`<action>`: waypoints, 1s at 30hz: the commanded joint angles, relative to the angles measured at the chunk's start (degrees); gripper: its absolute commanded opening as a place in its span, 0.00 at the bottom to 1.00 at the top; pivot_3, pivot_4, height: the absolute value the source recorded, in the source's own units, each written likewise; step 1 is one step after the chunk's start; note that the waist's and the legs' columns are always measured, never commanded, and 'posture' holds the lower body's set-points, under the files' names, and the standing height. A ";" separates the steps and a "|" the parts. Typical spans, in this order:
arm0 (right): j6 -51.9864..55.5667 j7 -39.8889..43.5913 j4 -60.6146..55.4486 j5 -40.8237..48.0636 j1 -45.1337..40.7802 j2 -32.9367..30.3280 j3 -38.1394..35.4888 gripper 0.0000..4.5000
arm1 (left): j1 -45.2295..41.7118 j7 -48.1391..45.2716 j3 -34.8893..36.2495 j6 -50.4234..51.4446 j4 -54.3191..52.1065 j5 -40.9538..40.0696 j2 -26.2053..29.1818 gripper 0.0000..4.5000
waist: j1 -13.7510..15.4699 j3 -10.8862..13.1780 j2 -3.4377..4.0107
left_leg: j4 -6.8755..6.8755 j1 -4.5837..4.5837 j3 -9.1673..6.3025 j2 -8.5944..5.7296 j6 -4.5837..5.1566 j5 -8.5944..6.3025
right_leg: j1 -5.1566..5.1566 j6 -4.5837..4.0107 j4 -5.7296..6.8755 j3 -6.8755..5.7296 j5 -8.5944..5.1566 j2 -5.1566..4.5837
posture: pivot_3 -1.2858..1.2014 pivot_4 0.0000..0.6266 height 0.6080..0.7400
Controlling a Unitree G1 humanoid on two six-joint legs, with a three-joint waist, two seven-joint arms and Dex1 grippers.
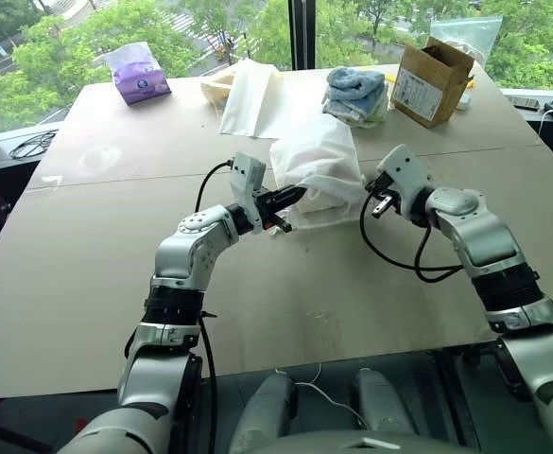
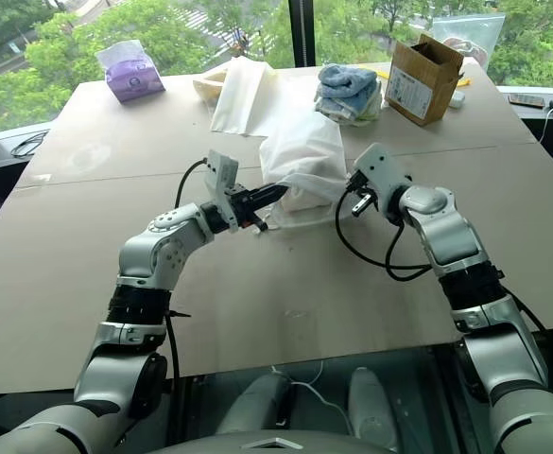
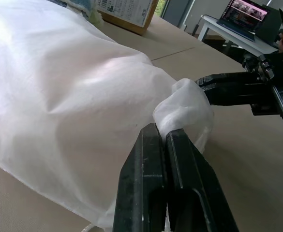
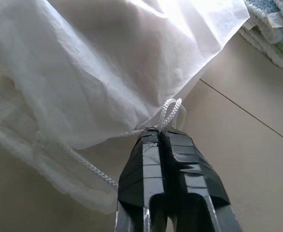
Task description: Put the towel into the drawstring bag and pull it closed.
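I'm at the closing step. My left gripper (image 3: 164, 137) is clamped on a bunched fold of the drawstring bag (image 1: 319, 170) at its mouth, and my right gripper (image 4: 159, 131) is pinched tight on the cord (image 4: 169, 112) loop at the opposite side. The bag lies mid-table between both arms, bulging — I judge the towel is inside, though I can't see it through the fabric. Next I'd draw the two grippers apart, steadily, so the cord cinches the mouth without slipping. The cardboard box (image 1: 431, 81) stands open behind.
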 commanded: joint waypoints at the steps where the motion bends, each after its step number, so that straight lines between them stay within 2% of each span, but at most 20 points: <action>1: -0.35 0.29 -1.94 -0.33 0.04 -0.16 -1.58 0.00 | -0.92 -0.40 0.53 -1.13 -0.71 -0.11 0.00 0.00 | -0.01 0.00 0.00 | 0.00 0.00 0.00 0.00 0.00 0.00 | 0.00 0.00 0.00 0.00 0.00 0.00 | 0.52 0.24 1.00; 6: -0.56 -2.64 -2.88 0.60 0.77 1.21 -4.64 0.00 | -0.91 -0.33 0.53 -1.19 -0.63 0.00 -0.09 0.00 | -0.01 0.00 0.00 | 0.00 0.00 0.00 0.00 0.00 0.00 | 0.00 0.00 0.00 0.00 0.00 0.00 | 0.52 0.24 1.00; 13: 5.12 -12.58 -11.74 5.50 5.25 7.44 -16.17 0.00 | -0.74 -0.18 0.64 -1.25 -0.81 0.00 -0.07 0.00 | 0.07 0.00 0.00 | -0.01 0.00 -0.03 0.00 0.00 0.00 | 0.00 0.00 0.01 -0.01 0.00 0.00 | 0.52 0.24 1.00; 18: 13.85 -20.37 -20.83 9.67 9.53 12.79 -24.24 0.00 | -0.83 -0.48 0.44 -1.09 -0.65 0.01 0.11 0.00 | 0.13 0.00 0.00 | 0.00 0.00 -0.04 0.00 0.00 0.00 | 0.00 0.00 0.03 0.00 0.00 0.00 | 0.52 0.24 1.00; 23: 28.85 -30.07 -32.89 15.94 14.73 23.05 -34.06 0.00 | -1.22 -0.69 0.16 -1.26 -0.10 0.18 -0.04 0.00 | 0.18 -0.01 0.02 | 0.00 0.01 -0.05 0.01 0.00 0.00 | -0.01 0.00 0.07 0.01 0.00 0.00 | 0.52 0.24 1.00; 28: 43.16 -30.38 -42.22 22.79 18.32 28.38 -36.70 0.00 | -1.47 -0.87 -0.17 -1.43 0.31 0.36 -0.34 0.00 | 0.16 -0.01 0.03 | 0.01 0.01 -0.01 0.00 0.00 0.00 | -0.01 0.00 0.08 0.06 0.00 -0.01 | 0.52 0.24 1.00; 30: 46.35 -28.31 -44.70 24.94 19.78 27.14 -35.30 0.13 | -1.60 -1.00 -0.30 -1.46 0.42 0.40 -0.46 0.00 | 0.16 -0.01 0.02 | 0.01 0.02 0.00 -0.01 0.00 0.00 | -0.01 0.00 0.10 0.06 0.00 -0.01 | 0.52 0.24 1.00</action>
